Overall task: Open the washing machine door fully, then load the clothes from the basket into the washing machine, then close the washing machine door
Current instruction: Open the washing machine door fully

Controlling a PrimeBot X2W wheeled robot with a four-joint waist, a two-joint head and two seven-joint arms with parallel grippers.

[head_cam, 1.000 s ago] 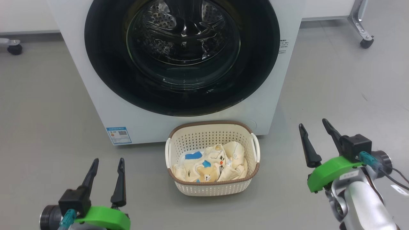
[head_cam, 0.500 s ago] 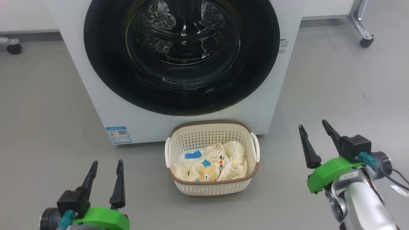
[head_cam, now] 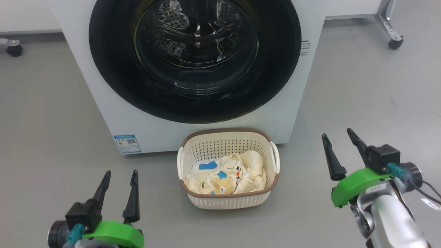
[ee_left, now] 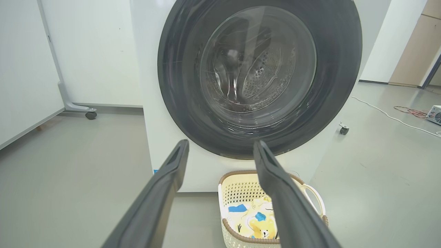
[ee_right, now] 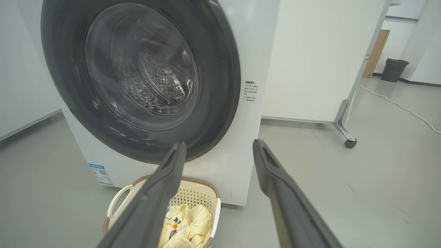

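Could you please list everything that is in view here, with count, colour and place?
washing machine: one, white, centre, behind the basket.
washing machine door: one, black rim around clear glass, shut on the machine's front.
basket: one, cream with brown rim, on the floor before the machine.
clothes: small heap, pale yellow with blue patches and a bear print, inside the basket.
sticker: one, blue, machine's lower front, left side.
caster wheels: two, black, far left and far right on the floor.
bin: one, dark grey, background.
left hand: dark fingers, open, empty, lower left.
right hand: dark fingers, open, empty, lower right.
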